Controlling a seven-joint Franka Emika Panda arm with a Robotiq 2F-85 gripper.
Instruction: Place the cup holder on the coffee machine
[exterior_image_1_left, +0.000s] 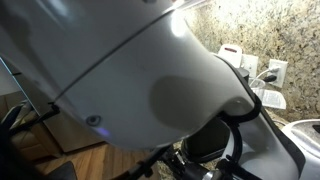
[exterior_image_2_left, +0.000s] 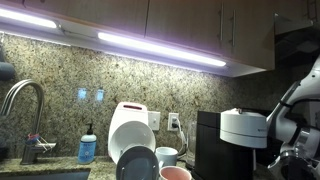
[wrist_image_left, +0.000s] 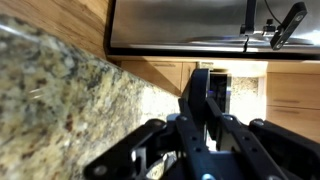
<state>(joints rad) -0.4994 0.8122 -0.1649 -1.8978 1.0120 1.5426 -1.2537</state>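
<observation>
Gripper (wrist_image_left: 204, 75): clenched on a thin black piece held edge-on, seen only in the wrist view.
Cup holder (wrist_image_left: 212, 95): that black piece between the fingers, as far as I can tell. It is up off the counter, and neither exterior view shows it.
Arm (exterior_image_1_left: 130, 80): its white shell fills almost all of an exterior view. In the other it comes in at the right edge (exterior_image_2_left: 295, 115), just beside the coffee machine.
Granite (wrist_image_left: 60, 90): speckled stone along the left of the wrist view, with wood cabinet fronts (wrist_image_left: 290, 100) beyond it.
Plates (exterior_image_2_left: 137, 163): two, one dark and one white behind it, standing on edge at the front of the counter.
Cups: two. A pink one (exterior_image_2_left: 175, 173) sits by the plates, with a white one (exterior_image_2_left: 167, 156) behind it.
Coffee machine (exterior_image_2_left: 235, 135): one, black with a round white head, on the counter right of the cups. It shows in this exterior view and at the edge of the other.
White cutting board (exterior_image_2_left: 128, 122): one, rounded, behind the plates.
Soap bottle (exterior_image_2_left: 88, 148): one, blue, near the faucet (exterior_image_2_left: 25, 105).
Outlet: one in that view. It sits on the backsplash by the white cutting board. Past the arm, it shows again (exterior_image_1_left: 276, 70).
Light strips (exterior_image_2_left: 160, 48): two, under the cabinets.
</observation>
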